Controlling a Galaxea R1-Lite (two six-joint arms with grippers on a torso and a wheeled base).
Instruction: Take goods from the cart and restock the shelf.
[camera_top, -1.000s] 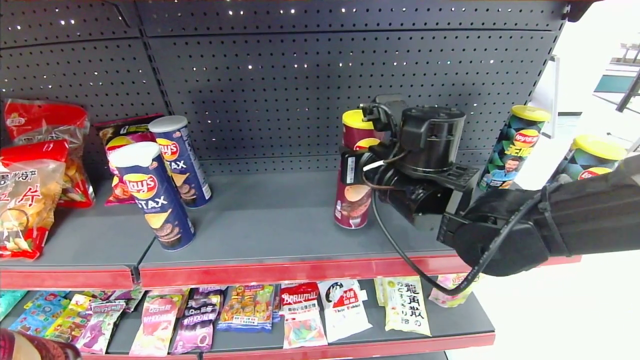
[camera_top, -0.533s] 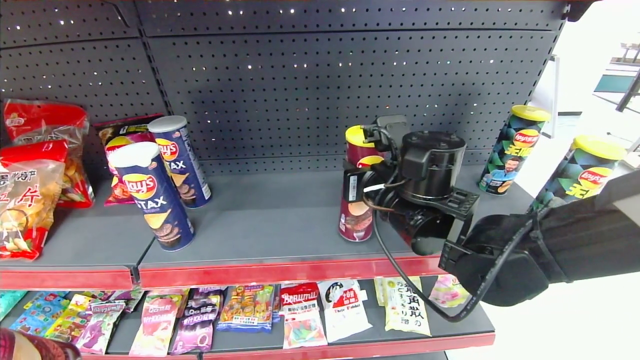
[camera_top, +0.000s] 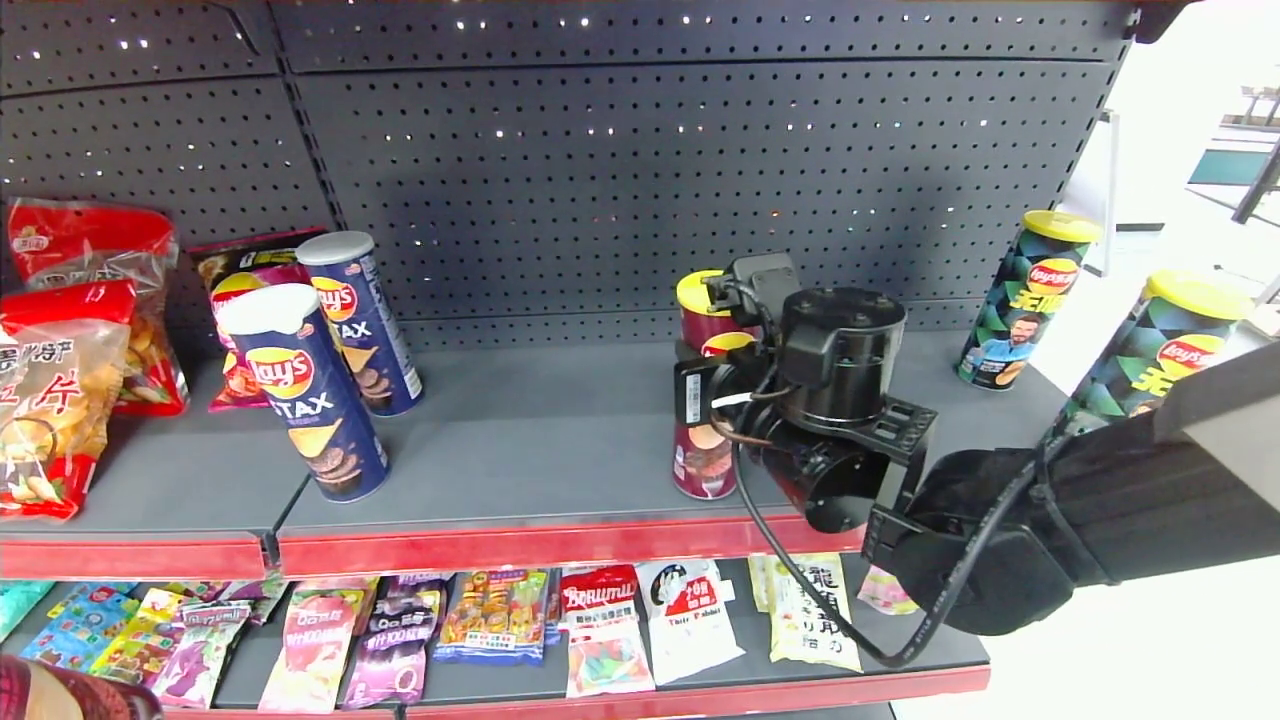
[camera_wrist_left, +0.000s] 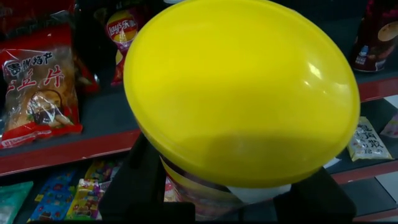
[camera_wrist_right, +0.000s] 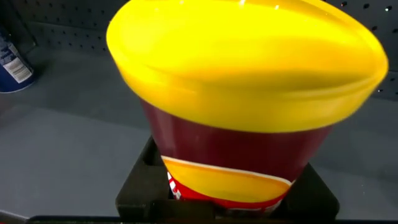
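Note:
My right gripper (camera_top: 705, 400) is shut on a maroon chips can (camera_top: 703, 470) with a yellow lid, held upright on the grey shelf (camera_top: 540, 440) near its red front edge. The right wrist view shows this can (camera_wrist_right: 236, 155) from above, between the black fingers (camera_wrist_right: 140, 190) of that gripper (camera_wrist_right: 227, 196). My left gripper (camera_wrist_left: 230, 202) is shut on a second can with a yellow lid (camera_wrist_left: 242, 93), held in front of the shelves and below the grey shelf's level.
Two blue chips cans (camera_top: 305, 395) stand at the shelf's left, with red snack bags (camera_top: 60, 390) beyond them. Two green-black cans with yellow lids (camera_top: 1030, 295) stand at the far right. Small packets (camera_top: 600, 625) line the lower shelf. Open shelf lies between the blue cans and the maroon can.
My right gripper has moved down and toward the shelf's front edge with the maroon can. The other goods have not moved.

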